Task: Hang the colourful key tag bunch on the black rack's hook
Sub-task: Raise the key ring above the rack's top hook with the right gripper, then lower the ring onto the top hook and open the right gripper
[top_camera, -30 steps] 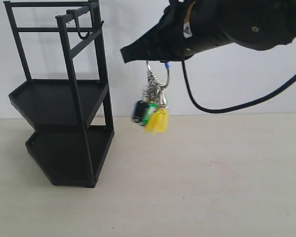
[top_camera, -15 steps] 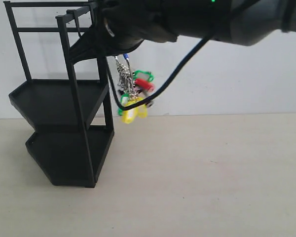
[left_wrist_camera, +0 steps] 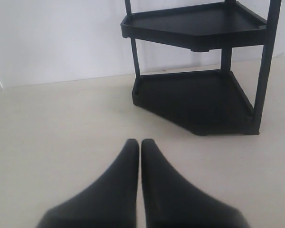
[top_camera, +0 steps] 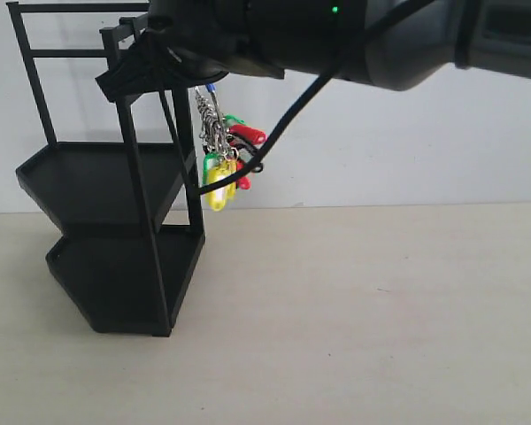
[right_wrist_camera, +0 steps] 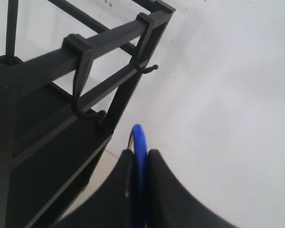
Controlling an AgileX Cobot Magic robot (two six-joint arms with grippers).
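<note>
The black rack [top_camera: 106, 181] stands at the left of the exterior view; it also fills part of the left wrist view [left_wrist_camera: 199, 95]. My right gripper [top_camera: 111, 82] reaches across to the rack's top rail. It is shut on the blue-sleeved wire loop [right_wrist_camera: 138, 142] of the colourful key tag bunch [top_camera: 223, 164], which dangles beside the rack's back right upright. In the right wrist view, two J-shaped hooks hang from the top rail, a nearer hook [right_wrist_camera: 83, 92] and a farther one [right_wrist_camera: 145, 59]. The loop's tip sits a little short of the nearer hook, not touching it. My left gripper [left_wrist_camera: 137, 143] is shut and empty, low over the table.
The beige table [top_camera: 363, 319] stretches in front of and to the right of the rack. A white wall [top_camera: 407, 150] stands behind. The right arm's black cable [top_camera: 274, 133] loops down next to the tags.
My right gripper has carried the bunch leftward from mid-scene to the rack's top rail. The tags have swung and now hang by the rack's back right upright.
</note>
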